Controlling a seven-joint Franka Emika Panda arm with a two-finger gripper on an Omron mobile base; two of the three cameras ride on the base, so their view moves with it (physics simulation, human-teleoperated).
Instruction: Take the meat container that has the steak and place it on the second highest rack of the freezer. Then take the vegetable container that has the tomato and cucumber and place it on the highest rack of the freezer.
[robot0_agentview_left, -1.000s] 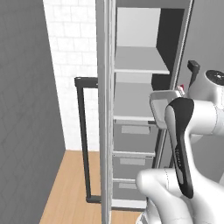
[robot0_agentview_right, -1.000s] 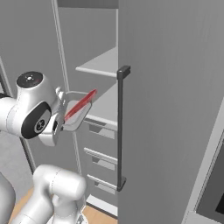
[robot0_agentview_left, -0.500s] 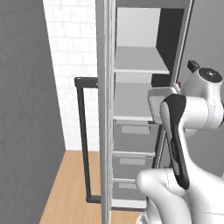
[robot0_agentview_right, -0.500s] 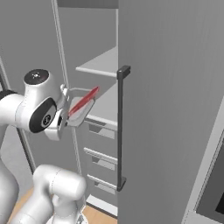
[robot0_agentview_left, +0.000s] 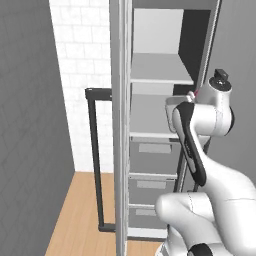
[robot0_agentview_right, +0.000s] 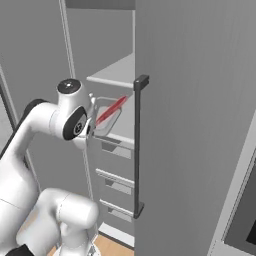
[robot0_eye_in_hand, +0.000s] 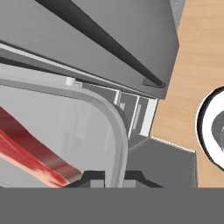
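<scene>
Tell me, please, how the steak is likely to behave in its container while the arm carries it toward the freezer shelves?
The steak slants steeply inside the tilted meat container, so it may slide toward the low end. It keeps a straight line, so it looks stiff. The gripper pinches only the rim, so the container could swing.

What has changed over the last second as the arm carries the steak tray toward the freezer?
The claw, still shut on the meat container with the steak, has lifted it and carried it further in toward the freezer shelves. The grip, open door and empty shelves are unchanged.
</scene>
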